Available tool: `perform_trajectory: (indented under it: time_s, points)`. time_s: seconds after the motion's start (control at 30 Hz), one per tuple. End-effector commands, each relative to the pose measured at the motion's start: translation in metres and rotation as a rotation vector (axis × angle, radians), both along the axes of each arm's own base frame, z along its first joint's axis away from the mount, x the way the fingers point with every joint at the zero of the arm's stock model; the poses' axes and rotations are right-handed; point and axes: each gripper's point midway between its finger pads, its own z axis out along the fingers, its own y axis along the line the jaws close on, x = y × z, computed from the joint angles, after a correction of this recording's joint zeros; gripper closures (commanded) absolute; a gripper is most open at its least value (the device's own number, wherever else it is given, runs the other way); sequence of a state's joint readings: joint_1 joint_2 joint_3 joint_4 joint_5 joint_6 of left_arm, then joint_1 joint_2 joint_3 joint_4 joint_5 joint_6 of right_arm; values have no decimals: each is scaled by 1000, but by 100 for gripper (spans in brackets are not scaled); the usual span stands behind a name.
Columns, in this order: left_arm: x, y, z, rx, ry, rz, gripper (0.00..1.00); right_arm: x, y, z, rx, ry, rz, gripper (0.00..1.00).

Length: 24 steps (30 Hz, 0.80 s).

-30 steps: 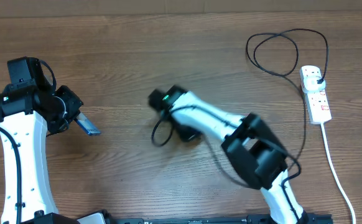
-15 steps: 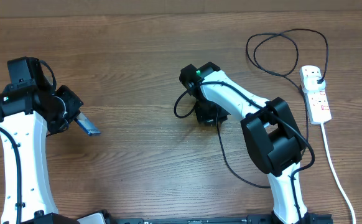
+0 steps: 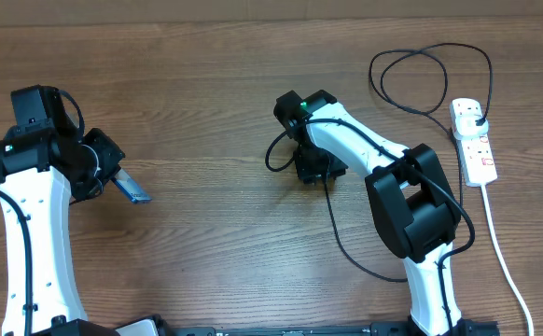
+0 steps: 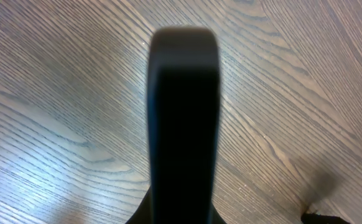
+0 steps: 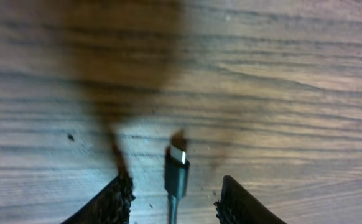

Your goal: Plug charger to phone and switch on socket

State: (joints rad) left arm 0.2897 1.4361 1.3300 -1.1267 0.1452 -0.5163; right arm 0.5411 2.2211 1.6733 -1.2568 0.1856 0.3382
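I've got the left gripper [image 3: 113, 177] clenched on the phone [image 3: 132, 191], which sticks out of the jaws at a slant near the left side of the table [image 3: 197, 271]. The right gripper [image 5: 175, 183] sits mid-table with its fingers [image 5: 117, 198] parted, and the connector tip of the charger [image 5: 176, 168] lies between them, touching neither. The cable loops by the far edge, ending at the socket [image 3: 474, 142] along the right edge. A broad stretch of wood separates my two arms.
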Motion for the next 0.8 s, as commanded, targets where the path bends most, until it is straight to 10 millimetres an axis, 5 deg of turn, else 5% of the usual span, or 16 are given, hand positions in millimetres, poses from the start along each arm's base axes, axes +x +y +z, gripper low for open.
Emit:
perform_trajectory:
  time_s: [0.0,0.77]
  points:
    - [2,-1,10,11,-33,-18,94,-5,-14,-13,-19,27,-25,64]
    - [1,-1,9,9,-28,-19,93,-38,-17,-34,19,143,-56,71]
